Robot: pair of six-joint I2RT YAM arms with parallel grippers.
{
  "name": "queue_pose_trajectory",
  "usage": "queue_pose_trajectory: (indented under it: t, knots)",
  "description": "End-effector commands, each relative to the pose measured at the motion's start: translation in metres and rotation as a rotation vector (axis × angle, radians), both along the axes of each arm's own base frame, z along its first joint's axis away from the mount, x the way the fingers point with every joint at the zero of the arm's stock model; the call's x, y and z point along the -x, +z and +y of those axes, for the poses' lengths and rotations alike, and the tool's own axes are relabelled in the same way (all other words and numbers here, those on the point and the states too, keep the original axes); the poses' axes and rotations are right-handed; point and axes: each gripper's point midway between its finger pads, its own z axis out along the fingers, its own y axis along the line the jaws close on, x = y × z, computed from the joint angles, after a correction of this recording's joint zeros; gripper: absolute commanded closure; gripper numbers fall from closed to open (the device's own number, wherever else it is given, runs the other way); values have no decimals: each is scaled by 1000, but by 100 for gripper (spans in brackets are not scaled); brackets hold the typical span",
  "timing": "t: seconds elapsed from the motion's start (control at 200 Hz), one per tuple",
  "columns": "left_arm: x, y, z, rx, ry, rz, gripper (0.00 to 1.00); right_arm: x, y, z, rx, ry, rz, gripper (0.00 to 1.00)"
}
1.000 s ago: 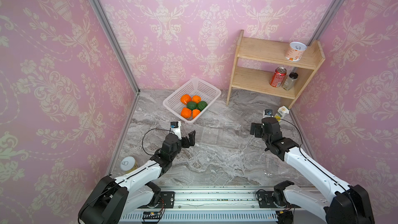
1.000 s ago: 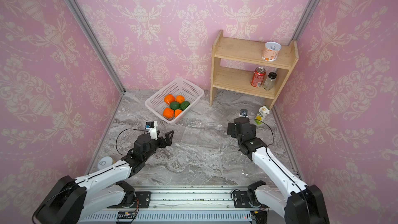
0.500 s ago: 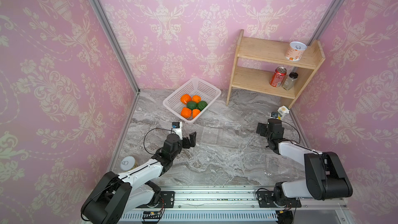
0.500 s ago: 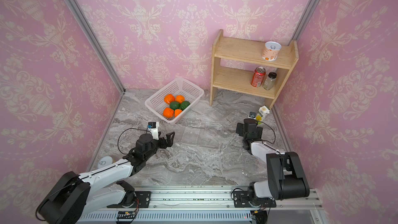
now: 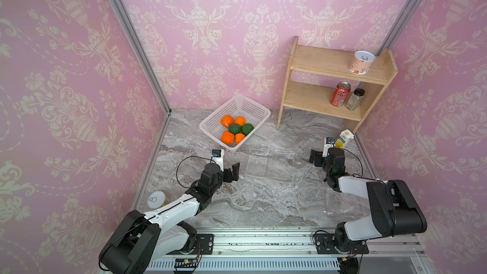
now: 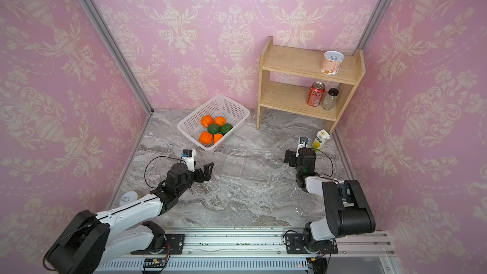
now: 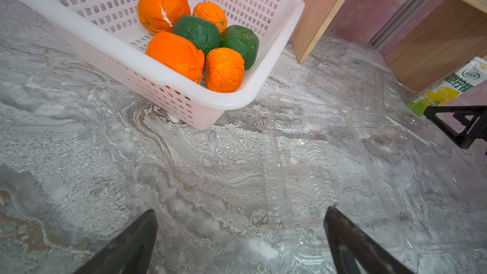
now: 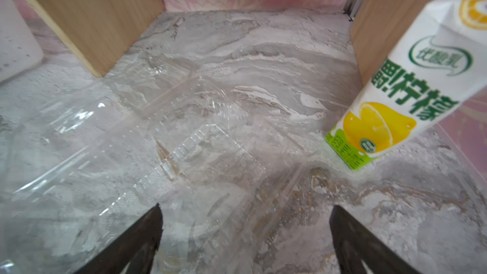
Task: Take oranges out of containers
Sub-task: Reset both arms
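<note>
Standing by the rail, I find the four bright, lumpy, roundish oranges point(image 7: 175, 54) in a container. They lie in the white perforated plastic basket point(image 7: 237, 101), huddled with two dark green fruits point(image 7: 196, 31) at the end nearest the arms. I take the basket to be the drop-off spot, since no other place holds fruit.

The shallow, clear, thin plastic trays point(image 7: 329, 154) lie empty on the grey marbled tabletop point(image 5: 263, 201), just beside the basket's near corner and between the two arms. They are so transparent that I cannot count them with certainty. With nothing left in them, the job looks finished to me.

The left gripper point(image 7: 239, 213) hangs low at the edge of the nearest tray, its jaws spread wide and nothing between them. The right gripper point(image 8: 245, 208) is likewise spread and empty. It sits over tray plastic near the white lemon-printed carton point(image 8: 395, 88), which stands at the foot of the pale wooden shelf point(image 5: 334, 67). Both arms hold their grippers low, out over the tabletop, which I read as a reach and not a resting pose.
</note>
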Motion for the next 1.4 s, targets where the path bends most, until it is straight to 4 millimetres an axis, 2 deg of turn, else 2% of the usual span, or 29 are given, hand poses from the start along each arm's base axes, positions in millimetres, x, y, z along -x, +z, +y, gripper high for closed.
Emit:
queue_pose_trajectory:
  t: [0.0, 0.055, 0.295, 0.37, 0.42, 0.58, 0.635, 0.655, 0.74, 0.831, 0.856, 0.906, 1.086, 1.171, 1.261, 1.296, 1.326, 1.396]
  knots:
    - [-7, 28, 9, -75, 18, -77, 1, 1, 4, 10, 6, 73, -74, 0]
    - [-9, 37, 16, -123, 38, -111, 1, -2, 5, 9, 9, 62, -68, 0]
    - [-21, 69, 85, -429, 317, -188, 1, 0, 4, 9, 15, 58, -61, 0]
    - [-29, 69, 111, -513, 448, -191, 1, -1, 4, 12, 11, 84, -54, 0]
    - [-37, 61, 119, -544, 472, -184, 1, -2, 3, 20, 5, 133, -43, 0]
    - [-54, 15, 134, -655, 496, -158, 1, -3, 3, 20, -4, 141, -41, 0]
    - [-58, -4, 134, -659, 472, -166, 1, -3, 4, 20, -7, 141, -42, 0]
    - [-61, 1, 133, -672, 482, -202, 1, -3, 3, 20, -7, 141, -41, 0]
    - [-70, -4, 120, -728, 406, -222, 1, -3, 4, 20, -11, 143, -42, 0]
    - [-72, -2, 128, -748, 441, -266, 1, -3, 3, 19, -14, 144, -38, 0]
    - [-69, -7, 130, -734, 433, -277, 1, -3, 3, 19, -15, 145, -39, 0]
    - [-64, 4, 139, -700, 502, -335, 1, -3, 3, 20, -15, 146, -39, 0]
    - [-62, 2, 149, -612, 494, -323, 1, -3, 3, 20, -15, 145, -38, 0]
    - [-66, -8, 162, -547, 485, -255, 1, -3, 3, 19, -14, 144, -38, 0]
    - [-73, -23, 175, -400, 448, -179, 1, -3, 3, 19, -15, 143, -39, 0]
    - [-76, -33, 173, -374, 408, -150, 1, -3, 3, 19, -14, 144, -39, 0]
    - [-83, -28, 167, -376, 370, -196, 1, -3, 3, 19, -15, 145, -40, 0]
    - [-78, -38, 170, -373, 382, -146, 1, -3, 3, 19, -15, 144, -39, 0]
